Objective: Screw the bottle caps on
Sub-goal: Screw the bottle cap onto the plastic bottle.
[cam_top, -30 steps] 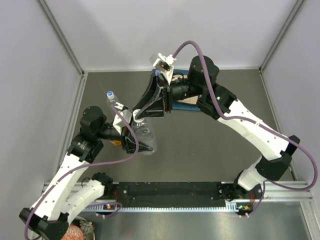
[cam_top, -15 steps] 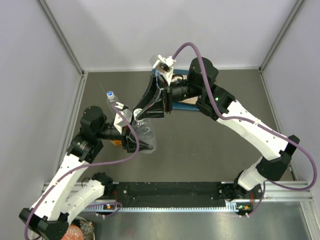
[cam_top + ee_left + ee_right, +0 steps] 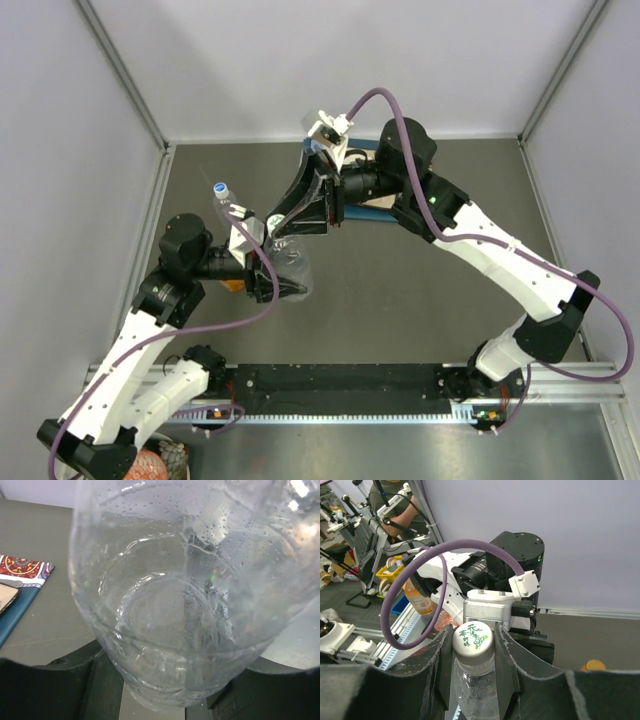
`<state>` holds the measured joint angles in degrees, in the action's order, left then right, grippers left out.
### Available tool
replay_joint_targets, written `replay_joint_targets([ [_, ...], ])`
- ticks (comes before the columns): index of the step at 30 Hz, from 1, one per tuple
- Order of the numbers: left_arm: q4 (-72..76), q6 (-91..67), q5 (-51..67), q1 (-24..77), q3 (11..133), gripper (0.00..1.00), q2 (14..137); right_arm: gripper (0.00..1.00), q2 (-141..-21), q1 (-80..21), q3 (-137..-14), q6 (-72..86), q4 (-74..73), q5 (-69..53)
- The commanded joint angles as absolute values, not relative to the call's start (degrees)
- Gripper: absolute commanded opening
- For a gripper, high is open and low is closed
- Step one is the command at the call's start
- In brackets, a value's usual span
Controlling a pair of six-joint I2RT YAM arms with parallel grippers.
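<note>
From the top camera, my left claw point(image 3: 278, 290) is clamped on the lower body of a clear bottle point(image 3: 293, 262) held up above the dark table point(image 3: 400, 310). The right claw point(image 3: 281, 236) reaches in from 1 o'clock and sits over the bottle's neck, leaving the cap in sight from above. The right wrist camera shows it closer: a white cap point(image 3: 472, 637) with green lettering sits on the neck, pinched between the two dark fingers point(image 3: 440, 665), which touch it on either side. I cannot tell how far down the thread it sits, as the fingers cover the cap's skirt. The left wrist view is almost all wet, ribbed plastic, with only the tips of the fingers point(image 3: 75, 680) showing at 7 and 5 o'clock. A patterned mat point(image 3: 22, 570) is cut off at 9 o'clock there. A second clear bottle point(image 3: 228, 207), wearing a blue-and-white cap point(image 3: 220, 188), leans at 10 o'clock of the held one, its base hidden behind the left arm. An orange bottle point(image 3: 416, 598) shows partly through the loop of purple cable point(image 3: 462, 543). An orange cap point(image 3: 592, 666) lies at 4 o'clock in the right wrist view, half hidden by the finger's edge.
</note>
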<state>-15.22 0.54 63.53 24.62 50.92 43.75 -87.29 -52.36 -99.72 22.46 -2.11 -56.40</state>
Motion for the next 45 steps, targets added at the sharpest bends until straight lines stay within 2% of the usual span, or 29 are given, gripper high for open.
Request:
replay_joint_targets([
  [1, -13.88, 2.11, 54.77, 24.17, 53.35, 0.00, 42.80, 0.00, -84.90, -52.56, -98.44, 22.86, -6.13, -53.10],
  [5, -14.94, 4.12, 46.16, 24.17, 53.53, 0.00, 42.37, 0.00, -84.81, -52.65, -98.26, 19.52, -14.31, -43.44],
  [12, -14.68, 6.06, 28.40, 24.17, 52.47, 0.00, 42.01, 0.00, -85.51, -58.61, -95.27, 17.23, -19.07, -9.55],
  [21, -13.36, 4.22, 20.06, 24.17, 52.29, 0.00, 41.66, 0.00, -95.18, -69.25, -103.26, 15.47, -23.54, 20.96],
  [27, -12.13, 2.38, 15.65, 24.17, 52.56, 0.00, 41.57, 0.00, -101.16, -72.07, -111.26, 14.59, -28.82, 34.00],
  [29, -11.78, 1.67, 15.21, 24.08, 52.38, 0.00, 41.66, 0.00, -101.34, -72.16, -112.06, 15.81, -29.27, 34.10],
  [31, -11.43, 1.32, 15.47, 24.08, 52.21, 0.00, 41.57, 0.32, -100.81, -72.25, -112.76, 16.26, -29.35, 32.35],
  [35, -10.73, 1.05, 18.62, 23.73, 51.33, 0.00, 41.40, 0.59, -97.22, -72.25, -113.47, 17.48, -29.09, 23.85],
  [37, -10.28, 0.53, 19.94, 23.64, 51.24, 0.00, 41.31, 0.65, -93.02, -72.16, -112.25, 17.32, -28.22, 18.57],
  [38, -10.02, 0.53, 22.04, 23.38, 51.15, 0.00, 41.22, 0.71, -91.34, -71.64, -111.02, 16.62, -25.43, 11.58],
  [40, -9.14, 0.26, 24.86, 23.20, 51.07, 0.00, 41.22, 0.74, -85.82, -70.15, -107.06, 17.13, -23.13, 4.78],
  [43, -8.09, -1.76, 36.17, 22.68, 50.80, 0.00, 41.40, 0.76, -79.83, -64.18, -102.84, 17.93, -20.05, -15.23],
  [44, -8.09, -1.76, 44.82, 22.59, 50.89, 0.00, 41.48, 0.75, -78.93, -62.42, -101.79, 17.76, -19.17, -27.56],
  [45, -7.91, -1.76, 49.26, 22.59, 50.98, 0.00, 41.66, 0.75, -78.06, -59.10, -100.30, 17.23, -17.77, -32.56],
])
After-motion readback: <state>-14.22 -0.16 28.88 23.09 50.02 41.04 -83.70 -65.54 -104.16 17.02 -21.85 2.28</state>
